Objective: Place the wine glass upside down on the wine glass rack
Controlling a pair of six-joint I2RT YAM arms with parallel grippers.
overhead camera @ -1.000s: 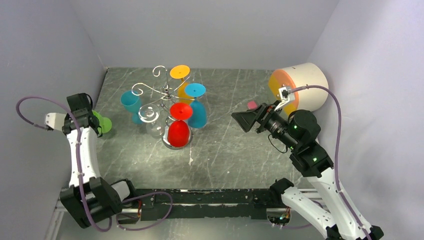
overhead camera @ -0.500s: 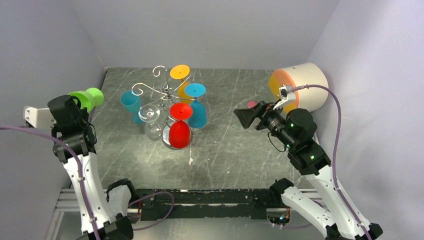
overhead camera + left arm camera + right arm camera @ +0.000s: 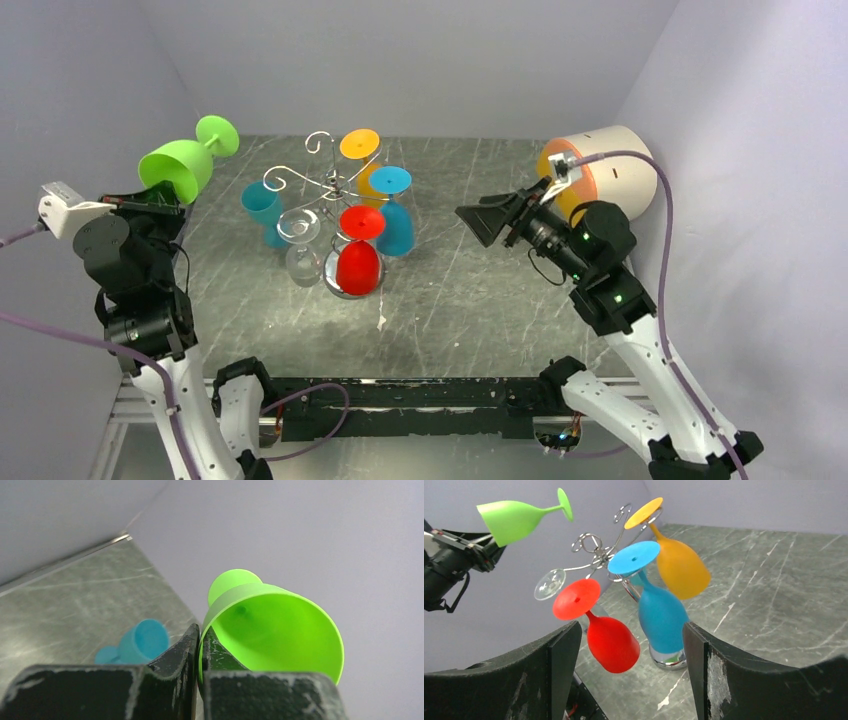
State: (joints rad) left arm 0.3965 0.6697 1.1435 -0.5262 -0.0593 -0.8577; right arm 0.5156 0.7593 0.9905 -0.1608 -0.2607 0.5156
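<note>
Pinching the rim of the green wine glass (image 3: 270, 625), the left gripper (image 3: 198, 652) is clenched, one finger inside the bowl and one outside with only the thin wall between them. The glass is held in the air at the left side of the table (image 3: 480, 300), close to the left wall. It lies roughly on its side, with the open mouth toward the gripper and the stem and round foot pointing away, toward the rack. It touches nothing but the fingers.

The wine glass rack (image 3: 335, 182) stands to the right of the green glass, well apart from it, near the middle of the table toward the back. Its curled wire arms spread from the top of the central post. Four glasses hang from it upside down: an orange glass (image 3: 362, 145) at the back, a blue glass (image 3: 396, 228) on the right, a red glass (image 3: 357, 266) at the front and a clear glass (image 3: 300, 252) on the left front. At least two scroll arms at the back left carry nothing. A teal glass (image 3: 262, 205) sits on the table just left of the rack; whether it stands or leans I cannot tell.

The right gripper (image 3: 480, 222) hovers to the right of the rack, aimed at it, jaws spread with nothing between them. Behind it, in the far right corner, a white cylinder (image 3: 615, 165) with an orange end lies on its side.
</note>
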